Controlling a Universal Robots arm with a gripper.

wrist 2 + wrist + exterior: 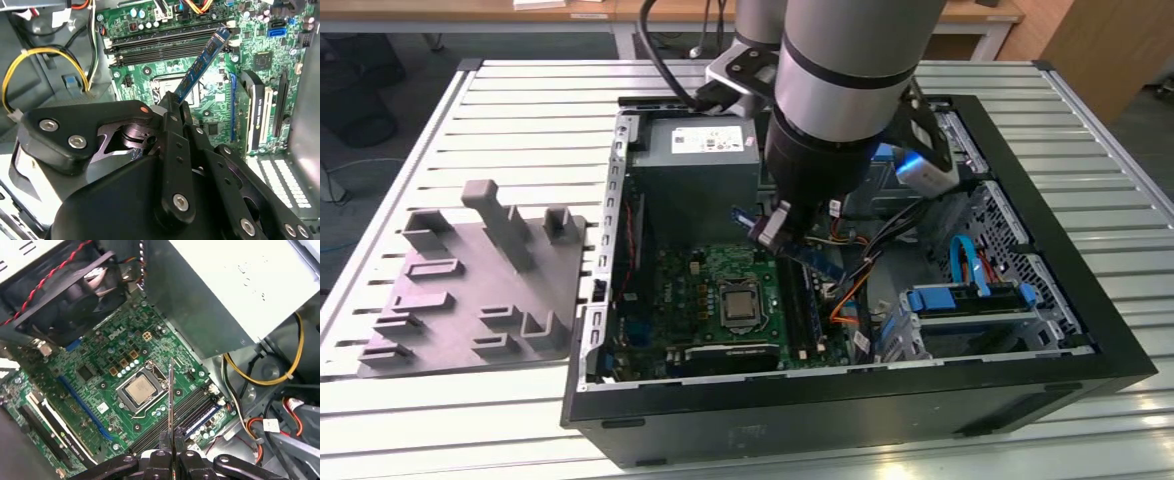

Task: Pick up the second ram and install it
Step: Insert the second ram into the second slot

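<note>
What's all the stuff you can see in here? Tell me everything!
Table: one, pale metal slats, under everything.
Computer case: one, black, open, on the table.
Tray: one, grey with pegs, beside the case on the exterior view's left.
Power supply: one, grey, inside the case.
Motherboard: one, green, on the case floor.
Processor socket: one, silver, mid-motherboard.
Memory slots: several, black, side by side.
Fan: one, black, by the motherboard.
Yellow wires: one loop, beside the power supply.
The second ram: one, blue-green, tilted over the motherboard.
Arm: one, silver-grey, reaching into the case.
Tool: one, black, shut on the second ram.
</note>
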